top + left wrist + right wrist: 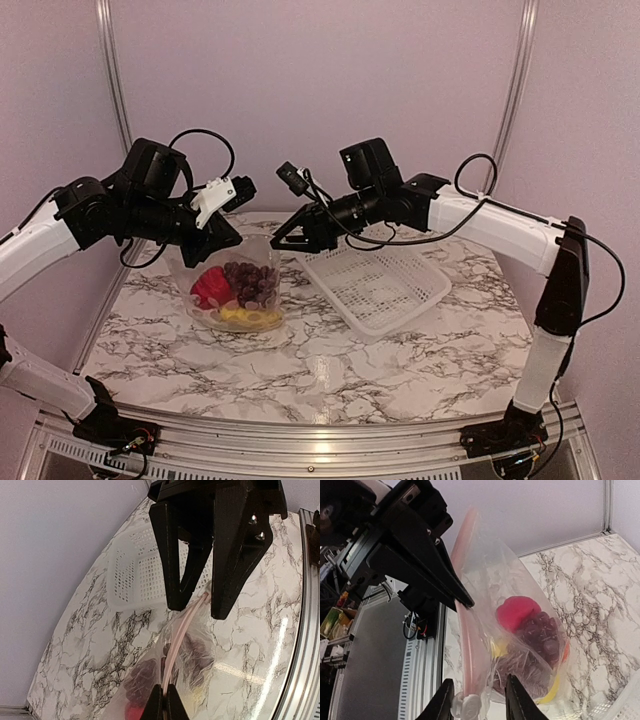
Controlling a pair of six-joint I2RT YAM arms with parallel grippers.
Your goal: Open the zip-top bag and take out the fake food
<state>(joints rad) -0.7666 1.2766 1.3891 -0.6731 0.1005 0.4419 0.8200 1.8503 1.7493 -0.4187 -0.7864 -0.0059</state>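
Clear plastic, the one zip-top bag [240,250] stands on the left half of the marble surface [400,370], and the left gripper [222,238] has its jaws pressed together on the bag's pink zip strip [182,630]. Through it shows the fake food [240,300], three pieces counted: one red piece [209,287], one dark purple grape bunch [252,281], one yellow piece [250,318]. Just right of the bag the right gripper [285,240] has its jaws spread either side of the strip's end, and one white lattice basket [350,270] lies further right.

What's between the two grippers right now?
The pink zip strip of the zip-top bag spans from left gripper to right gripper, seen from the left wrist.
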